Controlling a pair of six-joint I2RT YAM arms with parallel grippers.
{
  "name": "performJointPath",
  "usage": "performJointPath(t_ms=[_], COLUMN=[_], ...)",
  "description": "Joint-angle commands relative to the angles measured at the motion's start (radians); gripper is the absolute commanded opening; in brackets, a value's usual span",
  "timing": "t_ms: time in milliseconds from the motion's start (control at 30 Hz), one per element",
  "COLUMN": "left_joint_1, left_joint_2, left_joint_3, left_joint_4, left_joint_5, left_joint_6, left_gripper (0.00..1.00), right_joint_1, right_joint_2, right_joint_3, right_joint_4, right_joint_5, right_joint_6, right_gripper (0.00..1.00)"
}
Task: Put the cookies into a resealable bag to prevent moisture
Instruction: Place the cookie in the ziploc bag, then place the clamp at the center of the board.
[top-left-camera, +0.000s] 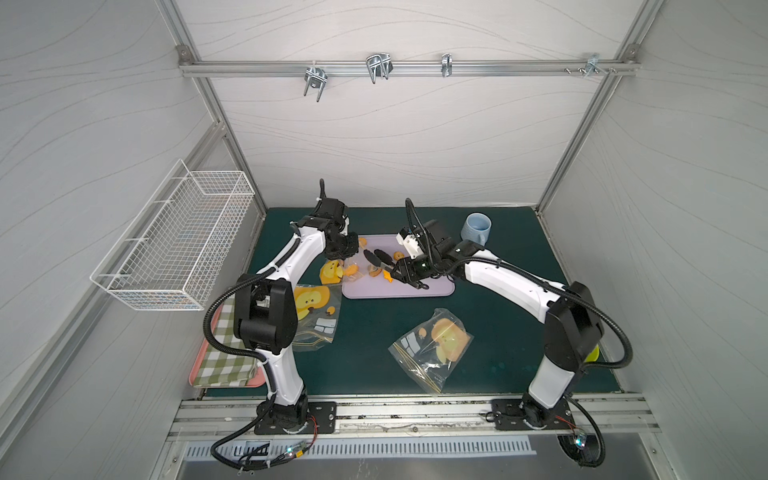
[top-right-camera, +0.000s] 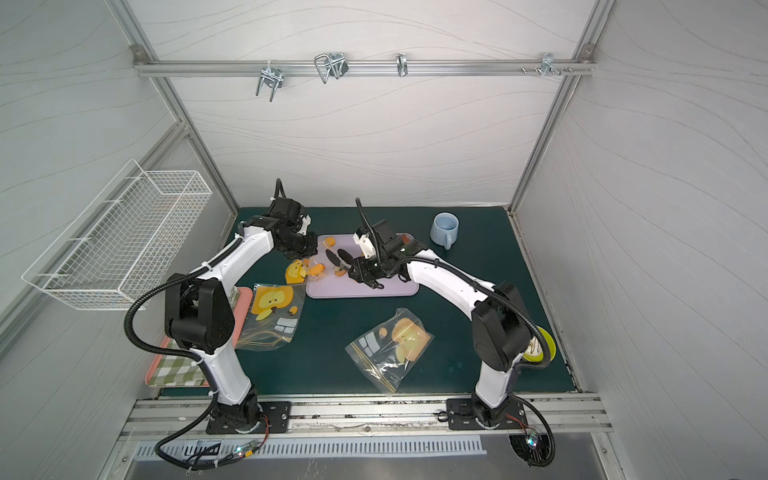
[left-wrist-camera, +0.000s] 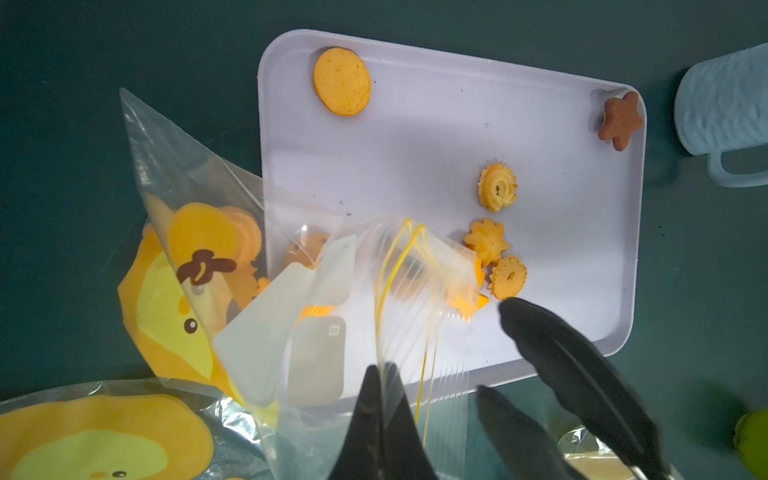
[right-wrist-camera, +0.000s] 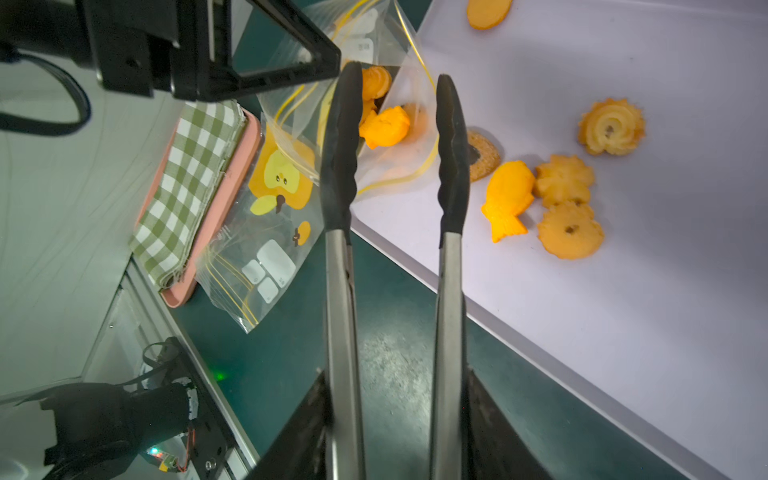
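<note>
My right tool (right-wrist-camera: 395, 382) is clamped on the handles of the tongs (right-wrist-camera: 338, 291). Their black tips stand spread and empty at the mouth of the resealable bag (left-wrist-camera: 432, 266). My left tool (left-wrist-camera: 384, 374) is pressed together on the zip edge of this bag. It holds the mouth lifted over the near left corner of the tray (left-wrist-camera: 415, 124), which lies towards the far edge of the worktop.

Some cookies (right-wrist-camera: 384, 126) are already inside the bag. The rest are on the tray. A fish-shaped cookie (right-wrist-camera: 507, 199) and two flower rounds lie just beside the mouth, and one swirl lies a little farther. A flat round cookie (left-wrist-camera: 341, 81) and a brown star cookie (left-wrist-camera: 621, 120) are at the far corners of the tray.

I judge the cookies to be light, stiff and brittle, so a hard squeeze may break them. I would take each one across its rim, with the tips low on the tray, and press only softly. The ridged ones should give a good hold, but the smooth round one may slip. The bag looks thin and limp, so the stiffer zip strip seems the right place to hold it.
</note>
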Motion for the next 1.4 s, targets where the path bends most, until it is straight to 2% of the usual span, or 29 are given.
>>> performJointPath(t_ms=[0,200,300,467,633,1100,1267,1367], left_joint_1=[0.008,0.008,0.008,0.008,0.008,0.008,0.008,0.008], left_joint_2=[-0.029,-0.038,-0.045,-0.055,-0.069,-0.083,-0.094,-0.098], left_joint_3=[0.000,-0.004,-0.008,-0.010,-0.012,-0.014,-0.015,-0.015], left_joint_4=[0.025,0.038,0.041,0.041,0.042,0.042,0.041,0.041], left_joint_5=[0.011,0.022,0.022,0.027,0.028,0.024,0.017,0.014], left_joint_6=[-0.012,-0.017,-0.021,-0.023,-0.024,-0.022,-0.022,-0.023], left_gripper=[0.00,0.00,0.00,0.00,0.00,0.00,0.00,0.00], right_joint_1=[-0.001,-0.084,-0.129,-0.193,-0.231,-0.342,-0.368,-0.378], right_joint_2=[-0.177,-0.348,-0.411,-0.417,-0.387,-0.153,-0.110,-0.093], right_joint_3=[-0.106,-0.295,-0.379,-0.416,-0.465,-0.456,-0.461,-0.457], right_joint_4=[0.036,-0.058,-0.065,-0.172,-0.187,-0.253,-0.275,-0.283], right_joint_5=[0.158,0.350,0.369,0.518,0.517,0.426,0.388,0.379], right_joint_6=[-0.006,-0.055,-0.070,0.009,0.028,0.058,0.069,0.069], right_gripper=[0.47,0.47,0.47,0.44,0.44,0.48,0.57,0.66])
